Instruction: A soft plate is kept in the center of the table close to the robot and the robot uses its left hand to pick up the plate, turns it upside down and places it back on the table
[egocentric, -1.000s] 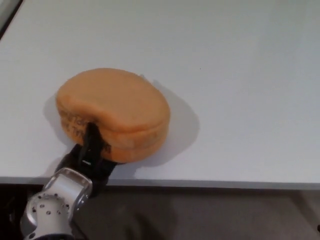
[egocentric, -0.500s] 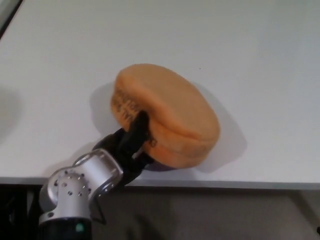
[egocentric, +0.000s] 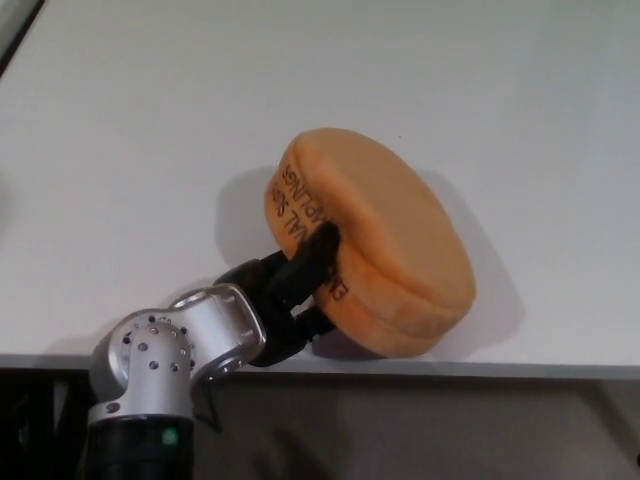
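The black left hand (egocentric: 290, 290) grips the soft round orange plate (egocentric: 375, 245) by its near rim — it has swung from left of centre toward lower centre, tilting over the white bench (egocentric: 150, 120); the flip seems underway.

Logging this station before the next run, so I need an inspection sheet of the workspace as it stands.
Surface: white table, bare apart from the plate.
Job's things: orange soft plate, tilted, printed lettering on its rim, near the table's front edge.
Clutter: nothing seen.
Hands: left hand shut on the plate's rim, a black finger over the edge; right hand not in view.
Cables: a thin black loop below the left wrist.
Surroundings: dark floor below the front edge; dark strip at the top left corner.
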